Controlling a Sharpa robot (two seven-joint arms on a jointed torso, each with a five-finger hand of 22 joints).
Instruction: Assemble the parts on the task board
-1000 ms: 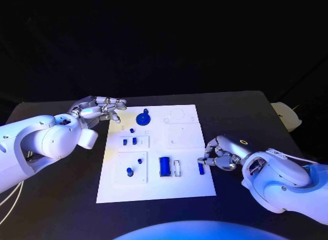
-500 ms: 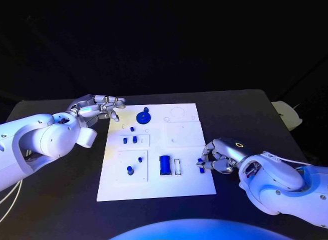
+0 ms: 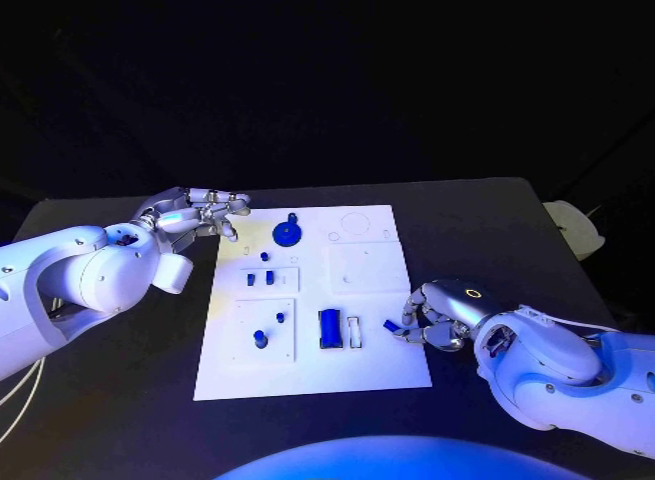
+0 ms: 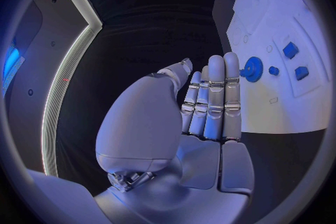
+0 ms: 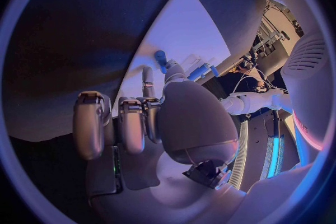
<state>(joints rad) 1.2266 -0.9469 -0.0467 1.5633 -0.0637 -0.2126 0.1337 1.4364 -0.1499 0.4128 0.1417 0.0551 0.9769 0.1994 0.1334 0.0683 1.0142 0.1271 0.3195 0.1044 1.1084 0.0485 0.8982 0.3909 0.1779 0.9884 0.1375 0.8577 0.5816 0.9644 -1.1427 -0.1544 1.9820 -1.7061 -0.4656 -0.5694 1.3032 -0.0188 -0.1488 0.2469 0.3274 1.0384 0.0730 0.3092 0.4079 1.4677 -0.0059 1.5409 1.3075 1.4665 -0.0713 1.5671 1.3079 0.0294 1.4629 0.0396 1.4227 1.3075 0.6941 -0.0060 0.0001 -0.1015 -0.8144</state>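
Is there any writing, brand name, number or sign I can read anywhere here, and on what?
None can be read.
The white task board carries only outlines and blue parts, no legible lettering.
The left hand and right hand show no readable marks.

task board [image 3: 373, 365]: white, flat mid-table | blue peg [image 3: 392, 326]: pinched at right edge

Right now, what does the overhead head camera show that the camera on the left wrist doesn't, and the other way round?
Head view alone: the right forearm. Both views: the right hand at the task board's right edge, its fingers pinching a small blue part, and a blue block lying beside it on the board. Left wrist view alone: the left hand's inner side, fingers straight and together, holding nothing. Both: the white board and the blue gear near the left hand.
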